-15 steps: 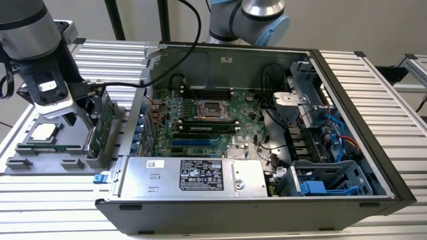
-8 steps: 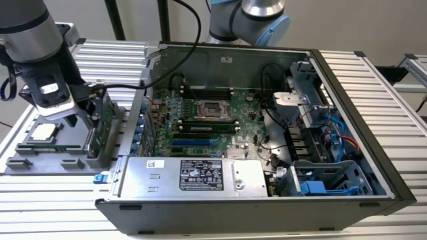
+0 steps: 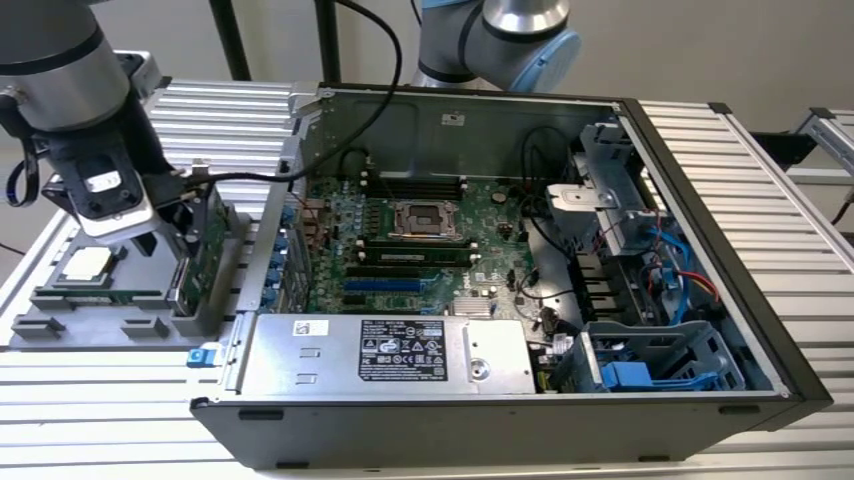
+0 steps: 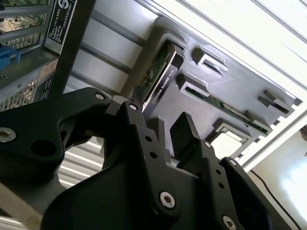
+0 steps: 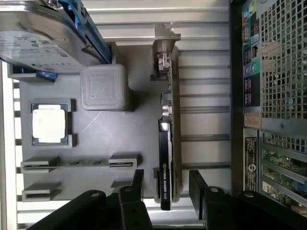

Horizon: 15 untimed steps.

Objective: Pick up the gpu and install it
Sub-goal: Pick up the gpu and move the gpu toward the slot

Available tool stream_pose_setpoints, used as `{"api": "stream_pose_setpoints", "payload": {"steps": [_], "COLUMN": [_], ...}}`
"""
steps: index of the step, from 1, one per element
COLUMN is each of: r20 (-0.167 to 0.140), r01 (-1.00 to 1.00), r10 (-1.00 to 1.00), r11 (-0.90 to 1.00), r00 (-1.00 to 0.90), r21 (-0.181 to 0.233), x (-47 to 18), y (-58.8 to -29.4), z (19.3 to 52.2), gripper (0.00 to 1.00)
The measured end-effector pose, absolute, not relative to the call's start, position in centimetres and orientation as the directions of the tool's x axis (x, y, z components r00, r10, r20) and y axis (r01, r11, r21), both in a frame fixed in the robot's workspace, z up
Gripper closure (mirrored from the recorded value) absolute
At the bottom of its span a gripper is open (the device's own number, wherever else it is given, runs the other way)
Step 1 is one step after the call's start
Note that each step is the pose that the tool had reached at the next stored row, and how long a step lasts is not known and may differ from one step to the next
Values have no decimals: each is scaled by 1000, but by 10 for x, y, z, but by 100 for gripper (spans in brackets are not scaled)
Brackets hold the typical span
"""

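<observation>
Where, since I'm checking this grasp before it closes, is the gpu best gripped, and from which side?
Probably grip the gpu by its upper long edge, one finger on each flat face, coming straight down from above. It stands on edge in a slot of the gray holder, thin, with both faces free; the open gripper straddles it.

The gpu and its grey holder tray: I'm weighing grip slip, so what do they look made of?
The gpu: black face with a slight sheen, probably plastic; its green side in the exterior view looks like circuit-board laminate. The holder tray: matt grey with fine ridged lines on its block, likely printed plastic.
</observation>
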<state>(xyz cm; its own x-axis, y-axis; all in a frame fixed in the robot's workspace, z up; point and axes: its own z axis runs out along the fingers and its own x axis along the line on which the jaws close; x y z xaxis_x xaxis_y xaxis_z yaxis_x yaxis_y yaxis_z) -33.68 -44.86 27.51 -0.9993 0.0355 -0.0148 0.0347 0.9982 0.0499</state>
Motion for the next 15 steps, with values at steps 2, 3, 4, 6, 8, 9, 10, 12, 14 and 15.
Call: {"api": "stream_pose_setpoints", "payload": {"steps": [2,3,4,6,8,9,10,12,14,15], "r20": [-15,-15,-15,-15,-15,-15,-15,-15,-15,-15], "r01": [35,35,35,35,35,35,35,35,35,35], "r10": [35,35,35,35,36,35,36,35,36,35], "r11": [998,998,998,998,998,998,998,998,998,998], "r00": [-999,-999,-999,-999,-999,-999,-999,-999,-999,-999], "r21": [50,50,50,50,50,50,50,50,50,50], "x": [-337,-337,-337,-337,-337,-337,-337,-337,-337,-337], "y": [-448,-448,-448,-448,-448,-448,-448,-447,-447,-446], "z": [274,273,273,271,270,269,268,267,266,265], "gripper": [0,0,0,0,0,0,0,0,0,0]}}
